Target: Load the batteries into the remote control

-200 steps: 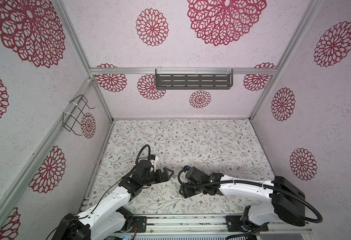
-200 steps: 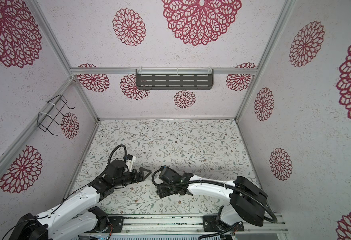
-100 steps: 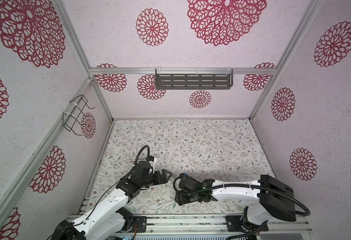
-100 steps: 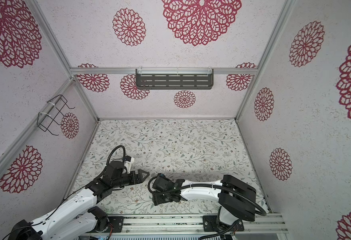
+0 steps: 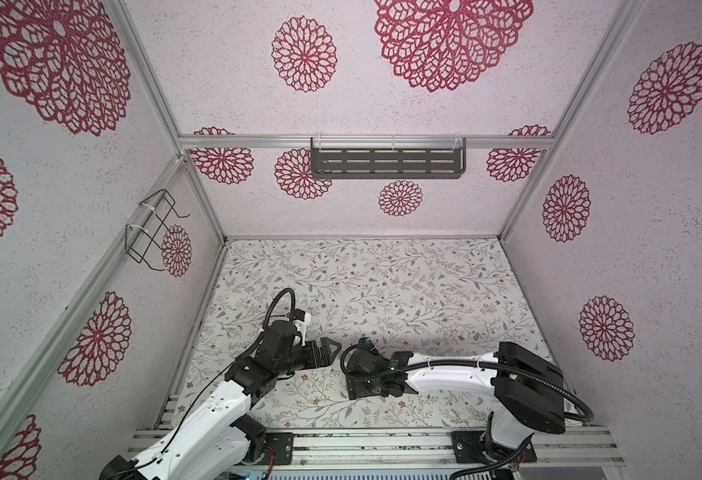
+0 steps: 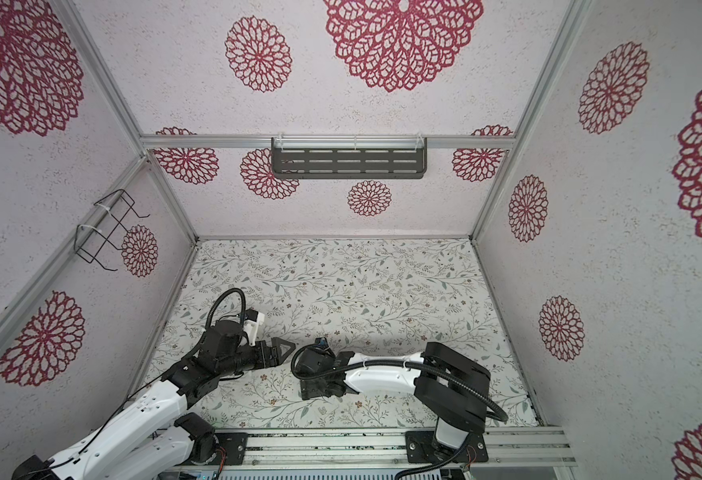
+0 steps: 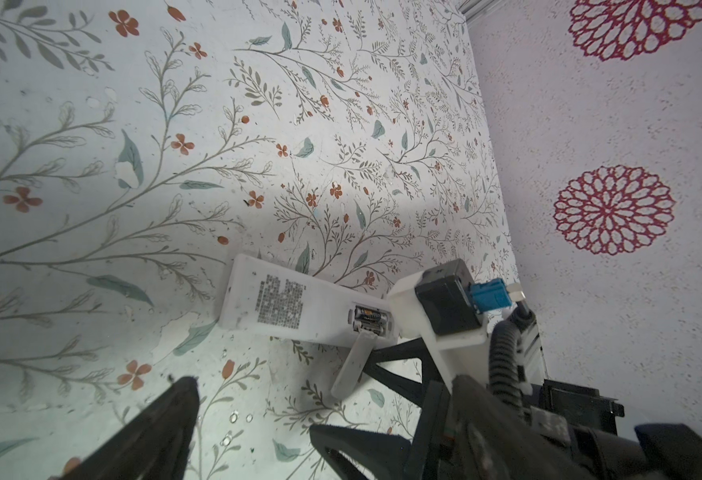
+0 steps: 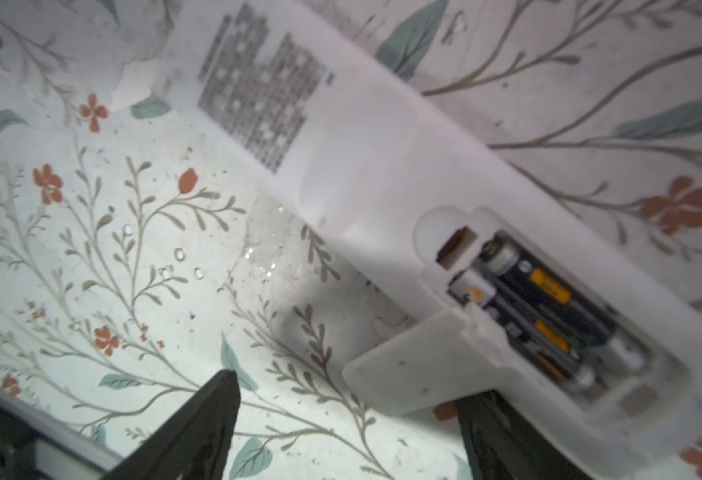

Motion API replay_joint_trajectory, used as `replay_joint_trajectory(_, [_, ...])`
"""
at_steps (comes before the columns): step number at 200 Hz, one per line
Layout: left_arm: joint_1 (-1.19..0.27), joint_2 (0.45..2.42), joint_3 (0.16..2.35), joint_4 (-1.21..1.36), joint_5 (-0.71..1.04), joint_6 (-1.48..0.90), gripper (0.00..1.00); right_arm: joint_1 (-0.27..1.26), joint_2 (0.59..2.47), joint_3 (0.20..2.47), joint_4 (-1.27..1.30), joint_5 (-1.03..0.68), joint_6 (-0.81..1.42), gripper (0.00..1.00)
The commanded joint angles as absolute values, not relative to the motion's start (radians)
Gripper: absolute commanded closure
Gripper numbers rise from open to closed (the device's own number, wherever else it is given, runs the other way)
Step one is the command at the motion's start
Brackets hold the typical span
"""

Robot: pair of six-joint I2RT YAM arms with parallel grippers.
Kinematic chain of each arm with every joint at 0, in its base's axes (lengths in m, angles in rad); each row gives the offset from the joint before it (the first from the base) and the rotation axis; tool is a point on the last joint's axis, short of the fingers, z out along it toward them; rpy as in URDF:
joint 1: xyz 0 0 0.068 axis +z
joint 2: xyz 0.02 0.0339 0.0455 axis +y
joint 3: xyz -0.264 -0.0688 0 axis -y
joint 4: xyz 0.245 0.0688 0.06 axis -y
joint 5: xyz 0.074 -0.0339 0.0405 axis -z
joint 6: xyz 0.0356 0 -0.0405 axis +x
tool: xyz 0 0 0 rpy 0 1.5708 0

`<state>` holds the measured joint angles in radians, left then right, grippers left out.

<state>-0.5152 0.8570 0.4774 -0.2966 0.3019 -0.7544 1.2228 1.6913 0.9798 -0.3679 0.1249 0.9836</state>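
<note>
Right wrist view gives you the remote control (image 8: 341, 158) lying label side up on the bench (image 8: 112, 249). Its battery bay is open, with both batteries (image 8: 549, 307) seated side by side inside. The loose cover (image 8: 420, 370) leans with one end on the bay's rim, partly over one battery, and its other end out over the bench.

Your right tool (image 8: 347, 415) is spread wide and grips nothing. One finger (image 8: 204, 424) stands over bare bench, well apart from the remote control. The other (image 8: 503, 436) sits just beside the cover and the remote control's long side; you cannot tell whether it touches them.

Left wrist view shows your left tool (image 7: 253, 411) also spread and empty, near the remote control's label end but apart from it.

In both top views the right arm's wrist hides the remote control, close to the bench's front edge, about midway along it.
</note>
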Motion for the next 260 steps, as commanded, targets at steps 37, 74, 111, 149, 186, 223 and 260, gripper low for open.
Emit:
replay_joint_trajectory(37, [-0.500,0.851,0.504,-0.308,0.317,-0.733,0.03,1.214,1.777,1.099,-0.582,0.284,0.965,0.17])
replay_joint_trajectory(74, [-0.497,0.850,0.500,-0.298,0.329,-0.733,0.03,1.214,1.782,1.097,-0.607,0.325,1.012,0.29])
replay_joint_trajectory(111, [-0.495,0.853,0.497,-0.284,0.339,-0.733,0.03,1.220,1.776,1.072,-0.618,0.339,1.042,0.31])
replay_joint_trajectory(149, [-0.494,0.855,0.494,-0.278,0.342,-0.735,0.03,1.221,1.739,1.021,-0.610,0.335,1.049,0.32])
replay_joint_trajectory(186, [-0.492,0.850,0.492,-0.279,0.340,-0.736,0.03,1.222,1.713,0.996,-0.595,0.337,1.043,0.35])
replay_joint_trajectory(223, [-0.491,0.845,0.492,-0.280,0.340,-0.737,0.03,1.221,1.725,1.017,-0.614,0.354,1.040,0.36])
replay_joint_trajectory(260, [-0.491,0.838,0.491,-0.285,0.339,-0.739,0.03,1.221,1.707,0.980,-0.627,0.349,1.063,0.37])
